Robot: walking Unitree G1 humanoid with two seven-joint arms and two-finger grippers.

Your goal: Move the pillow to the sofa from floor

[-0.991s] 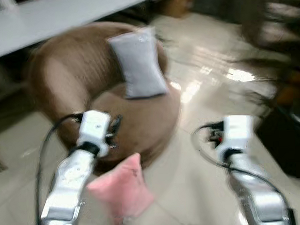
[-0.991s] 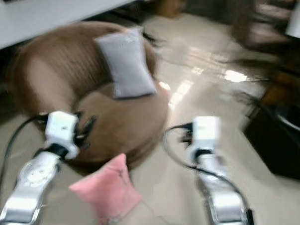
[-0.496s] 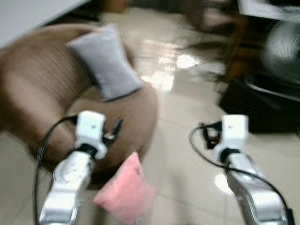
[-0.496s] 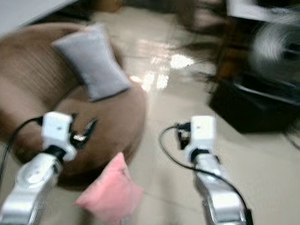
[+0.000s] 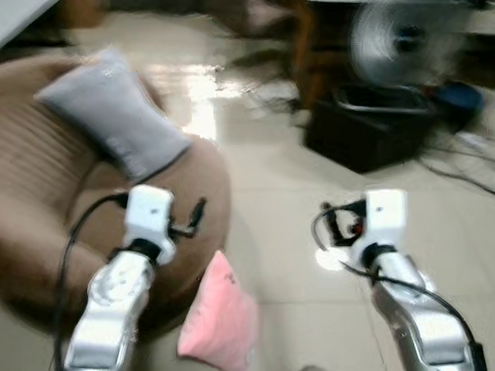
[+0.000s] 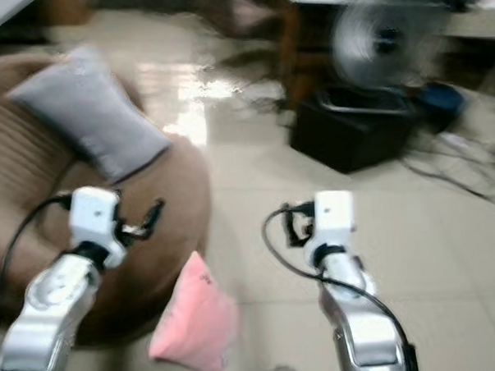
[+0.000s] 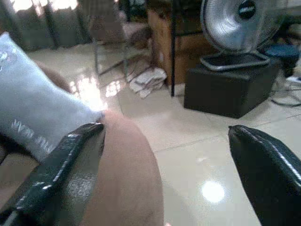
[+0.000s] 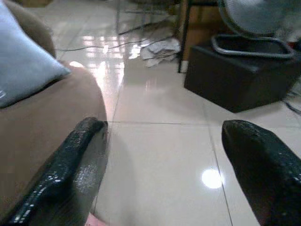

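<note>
Where floor meets sofa [image 5: 36, 236], pink pillow [image 5: 218, 318] upright.

Stood on glossy tiled floor [image 5: 272, 193]: fan [image 5: 393, 39] atop black box [image 5: 368, 131] (cables [image 5: 468, 163] trailing beside).

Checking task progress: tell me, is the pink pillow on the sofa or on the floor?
On the floor. The pink pillow lies on the tiles against the brown sofa's base, between the arms, ungripped.

Motion blur smears both head views; the wrist views are sharper. Bright glare patches shine on the glossy cream tiled floor [image 5: 202, 93] ahead of the left claw [image 7: 164, 160], its fingers spread.
</note>
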